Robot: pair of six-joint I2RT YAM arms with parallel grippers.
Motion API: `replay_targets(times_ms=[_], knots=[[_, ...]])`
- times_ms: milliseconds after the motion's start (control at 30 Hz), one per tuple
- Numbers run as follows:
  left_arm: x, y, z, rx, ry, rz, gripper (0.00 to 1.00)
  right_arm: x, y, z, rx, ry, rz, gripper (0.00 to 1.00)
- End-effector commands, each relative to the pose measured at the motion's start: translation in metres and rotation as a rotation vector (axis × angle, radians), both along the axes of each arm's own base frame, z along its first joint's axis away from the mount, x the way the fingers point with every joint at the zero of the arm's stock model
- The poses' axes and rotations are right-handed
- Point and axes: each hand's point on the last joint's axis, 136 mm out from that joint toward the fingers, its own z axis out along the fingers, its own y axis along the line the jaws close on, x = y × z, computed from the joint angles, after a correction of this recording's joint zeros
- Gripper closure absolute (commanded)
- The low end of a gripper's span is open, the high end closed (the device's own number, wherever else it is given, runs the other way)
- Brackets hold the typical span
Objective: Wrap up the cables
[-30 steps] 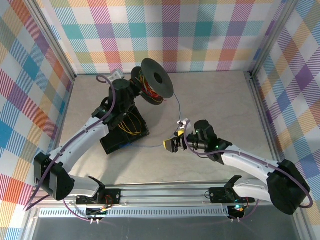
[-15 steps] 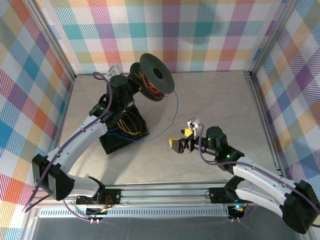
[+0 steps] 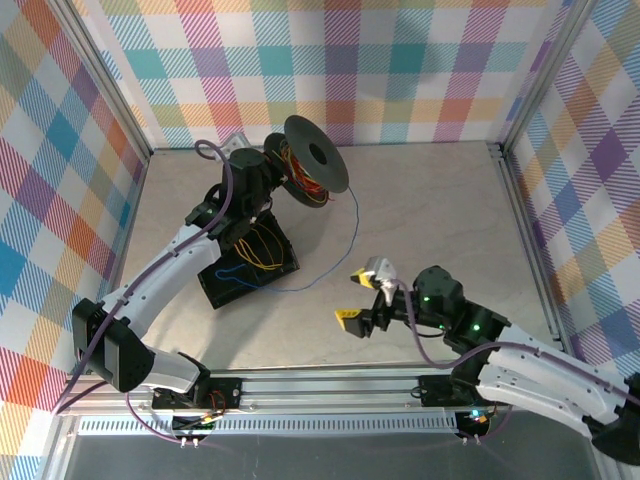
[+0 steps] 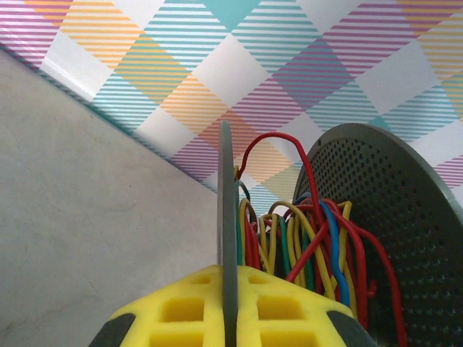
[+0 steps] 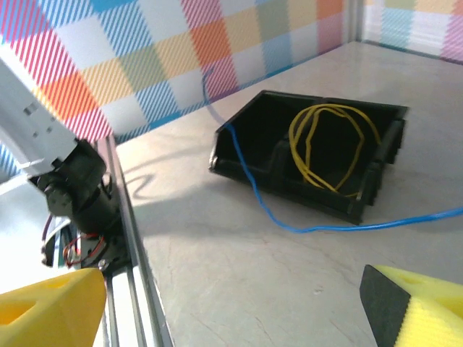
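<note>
- Now: left claw (image 4: 228, 318) clamped on rim of spool (image 3: 310, 160), likely steadying it for winding.
- Right claw (image 3: 355, 297) apart, empty, over near counter (image 3: 430, 210).
- Blue cable (image 5: 311, 230) trails slack from spool to bin (image 3: 218, 290), left.

black bin (image 3: 213, 293) | dark spool (image 3: 300, 140) beyond it | plaid walls (image 3: 420, 60)

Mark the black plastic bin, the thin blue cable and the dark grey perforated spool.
black plastic bin (image 5: 382, 173), right wrist view, ribbed right wall
thin blue cable (image 5: 340, 227), right wrist view, loose stretch before the bin
dark grey perforated spool (image 3: 305, 140), top external view, front disc face
</note>
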Motion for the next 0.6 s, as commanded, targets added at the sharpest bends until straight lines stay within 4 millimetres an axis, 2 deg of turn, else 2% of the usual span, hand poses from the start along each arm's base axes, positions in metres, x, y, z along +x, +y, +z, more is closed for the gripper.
replay_targets(times_ms=[0,133,300,333,467,567], knots=[[-0.002,0.005,0.082,-0.155,-0.194,0.028,1.0,-0.007,0.028,-0.001,-0.133,-0.2,0.083,0.07],[-0.003,0.004,0.083,-0.147,-0.182,0.029,1.0,0.001,0.076,-0.019,-0.258,-0.278,0.127,0.06],[-0.005,0.004,0.087,-0.143,-0.179,0.026,1.0,0.025,0.131,-0.035,-0.314,-0.316,0.124,0.14],[-0.006,0.005,0.087,-0.141,-0.179,0.025,1.0,0.029,0.141,-0.044,-0.335,-0.323,0.135,0.15],[-0.01,0.007,0.09,-0.135,-0.181,0.025,1.0,0.044,0.169,-0.075,-0.412,-0.349,0.148,0.2],[-0.013,0.009,0.093,-0.132,-0.185,0.028,1.0,0.05,0.182,-0.088,-0.438,-0.356,0.154,0.22]])
